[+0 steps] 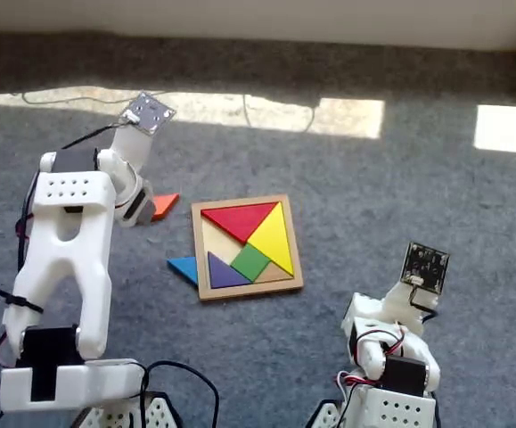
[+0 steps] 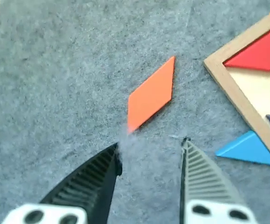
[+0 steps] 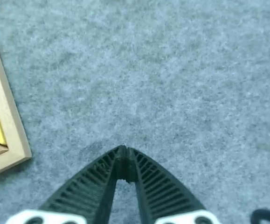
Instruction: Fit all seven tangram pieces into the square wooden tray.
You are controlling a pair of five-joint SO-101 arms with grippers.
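The square wooden tray (image 1: 203, 267) lies mid-carpet with red (image 1: 237, 219), yellow (image 1: 275, 239), green (image 1: 250, 262) and purple (image 1: 223, 272) pieces inside it. An orange parallelogram (image 1: 165, 205) lies on the carpet just left of the tray, and a blue triangle (image 1: 184, 267) touches the tray's left edge. In the left wrist view my left gripper (image 2: 151, 148) hangs open just short of the orange parallelogram (image 2: 151, 94), with the blue triangle (image 2: 248, 149) and the tray's corner (image 2: 217, 68) off to one side. My right gripper (image 3: 124, 150) is shut with nothing in it, over bare carpet beside the tray's edge (image 3: 13, 135).
Grey carpet (image 1: 373, 187) covers the whole work area, with sunlit patches at the back. Cables trail at the back left and around the arm bases. The right arm's base (image 1: 387, 366) sits at the front right, away from the tray.
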